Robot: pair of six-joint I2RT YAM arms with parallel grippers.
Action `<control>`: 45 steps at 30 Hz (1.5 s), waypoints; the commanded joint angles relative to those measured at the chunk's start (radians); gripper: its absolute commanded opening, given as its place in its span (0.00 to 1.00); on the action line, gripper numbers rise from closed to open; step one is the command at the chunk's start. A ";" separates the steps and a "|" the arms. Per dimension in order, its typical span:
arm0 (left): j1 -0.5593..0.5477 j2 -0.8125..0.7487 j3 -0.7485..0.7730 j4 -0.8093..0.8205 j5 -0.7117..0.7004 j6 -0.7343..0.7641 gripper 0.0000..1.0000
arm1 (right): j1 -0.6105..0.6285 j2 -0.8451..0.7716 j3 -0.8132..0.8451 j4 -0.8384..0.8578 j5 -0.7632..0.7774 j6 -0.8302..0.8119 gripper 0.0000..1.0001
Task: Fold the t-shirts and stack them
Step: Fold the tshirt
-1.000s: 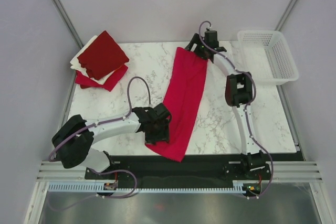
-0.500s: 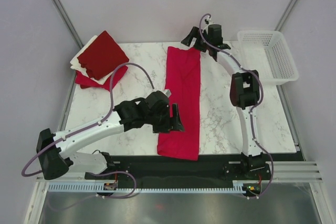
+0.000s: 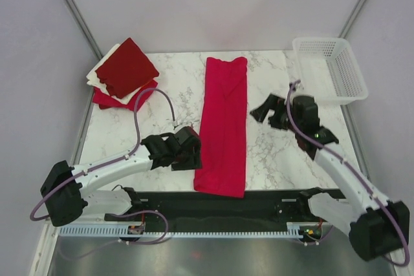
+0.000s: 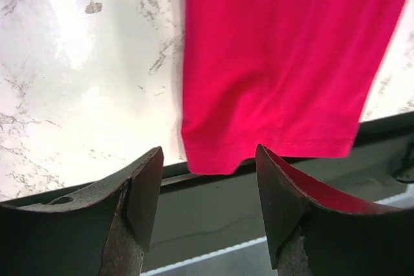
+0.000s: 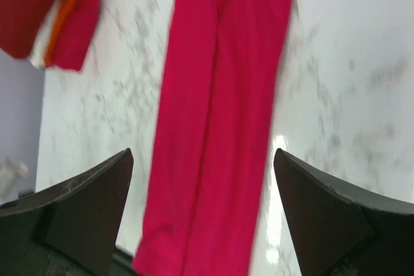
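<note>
Two end effectors, both empty: left end effector [image 4: 207,153] jaws parted, just left of the crimson t-shirt [image 3: 224,127] near its hem, which overhangs the tabletop [image 3: 278,153] edge; right end effector [image 3: 266,111] gaping wide, right of mid-strip. Folded stack [image 3: 123,75] far-left. Cloth limp, light; probably best pinched at hem corners.

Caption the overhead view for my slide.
Long-folded crimson t-shirt on the table between left gripper and right gripper, both open; folded stack far left.
</note>
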 commanded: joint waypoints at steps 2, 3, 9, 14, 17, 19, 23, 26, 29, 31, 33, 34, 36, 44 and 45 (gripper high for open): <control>0.004 0.028 -0.098 0.180 -0.011 0.046 0.66 | 0.046 -0.249 -0.218 -0.175 -0.043 0.105 0.98; 0.004 0.034 -0.119 0.180 -0.002 0.046 0.66 | 0.051 -0.286 -0.238 -0.238 -0.046 0.107 0.98; 0.004 0.078 -0.206 0.350 0.072 0.008 0.62 | 0.058 -0.453 -0.358 -0.340 -0.066 0.150 0.97; 0.001 0.086 -0.270 0.425 0.128 -0.028 0.59 | 0.084 -0.420 -0.416 -0.344 -0.077 0.159 0.96; -0.011 0.086 -0.305 0.444 0.156 -0.064 0.52 | 0.136 -0.363 -0.436 -0.357 -0.058 0.160 0.95; -0.020 0.075 -0.333 0.453 0.159 -0.083 0.40 | 0.201 -0.346 -0.456 -0.357 -0.043 0.188 0.92; -0.052 0.049 -0.360 0.456 0.170 -0.121 0.28 | 0.362 -0.363 -0.493 -0.309 0.003 0.313 0.88; -0.062 0.041 -0.362 0.456 0.171 -0.135 0.18 | 0.529 -0.358 -0.506 -0.254 0.069 0.433 0.82; -0.063 0.052 -0.354 0.456 0.174 -0.143 0.12 | 0.690 -0.314 -0.505 -0.231 0.164 0.537 0.78; -0.063 0.057 -0.345 0.456 0.174 -0.144 0.11 | 0.770 -0.283 -0.511 -0.210 0.205 0.573 0.75; -0.065 0.057 -0.342 0.456 0.174 -0.149 0.11 | 0.808 -0.254 -0.526 -0.159 0.216 0.617 0.74; -0.066 0.057 -0.341 0.456 0.174 -0.150 0.11 | 0.839 -0.224 -0.526 -0.154 0.241 0.628 0.74; -0.066 0.055 -0.342 0.456 0.174 -0.150 0.10 | 0.861 -0.190 -0.525 -0.153 0.265 0.644 0.73; -0.066 0.048 -0.367 0.456 0.174 -0.157 0.09 | 0.876 -0.240 -0.586 -0.107 0.357 0.679 0.38; -0.066 0.046 -0.370 0.456 0.174 -0.157 0.09 | 0.876 -0.254 -0.586 -0.107 0.359 0.680 0.32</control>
